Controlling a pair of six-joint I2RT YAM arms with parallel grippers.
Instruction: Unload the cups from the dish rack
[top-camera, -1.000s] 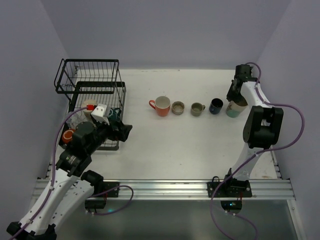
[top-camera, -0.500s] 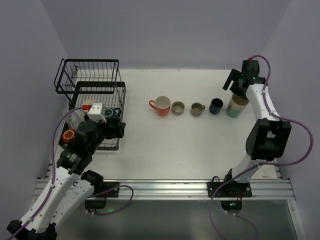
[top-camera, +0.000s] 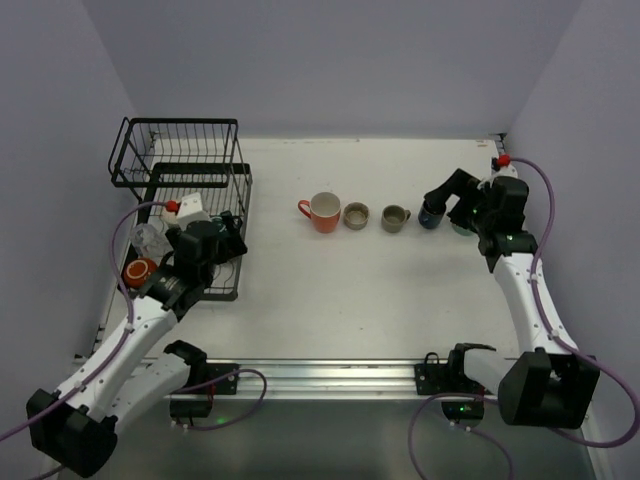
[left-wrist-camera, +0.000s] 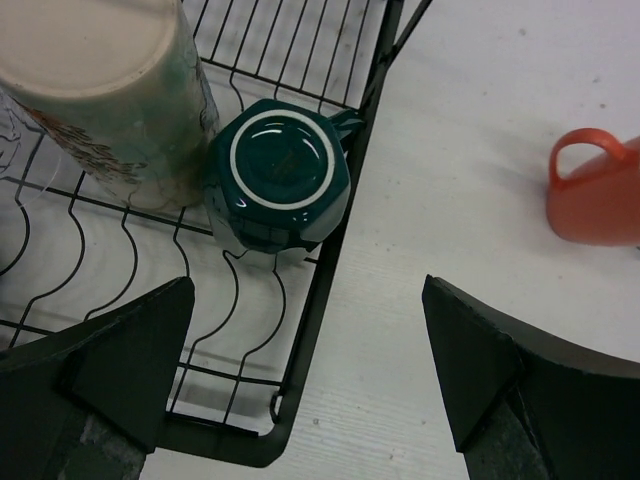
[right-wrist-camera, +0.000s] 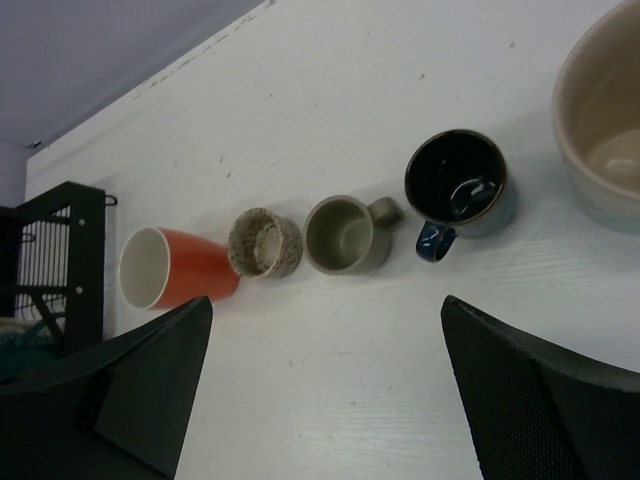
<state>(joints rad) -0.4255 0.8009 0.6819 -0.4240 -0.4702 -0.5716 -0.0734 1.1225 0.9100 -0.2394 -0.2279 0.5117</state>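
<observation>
A white desk (top-camera: 350, 290) enclosed by lilac walls is seen, with the black wire dish rack (top-camera: 185, 165) set at its left side. The left pincer (left-wrist-camera: 307, 290) is held wide open above the right edge of the rack's lower tray, and nothing is gripped by it. Below it a dark teal cup (left-wrist-camera: 280, 175) is seen upside down in the tray, just beside a tall cream cup (left-wrist-camera: 100, 90) that is likewise inverted. The right pincer (right-wrist-camera: 328, 310) is also spread wide and empty, and is held above a row of cups set on the desk. From left to right the row is made up of an orange-red mug (right-wrist-camera: 175, 275), a speckled beige cup (right-wrist-camera: 265, 242), a grey-olive mug (right-wrist-camera: 345, 235), a dark blue mug (right-wrist-camera: 458, 185) and a large cream cup (right-wrist-camera: 605, 110).
</observation>
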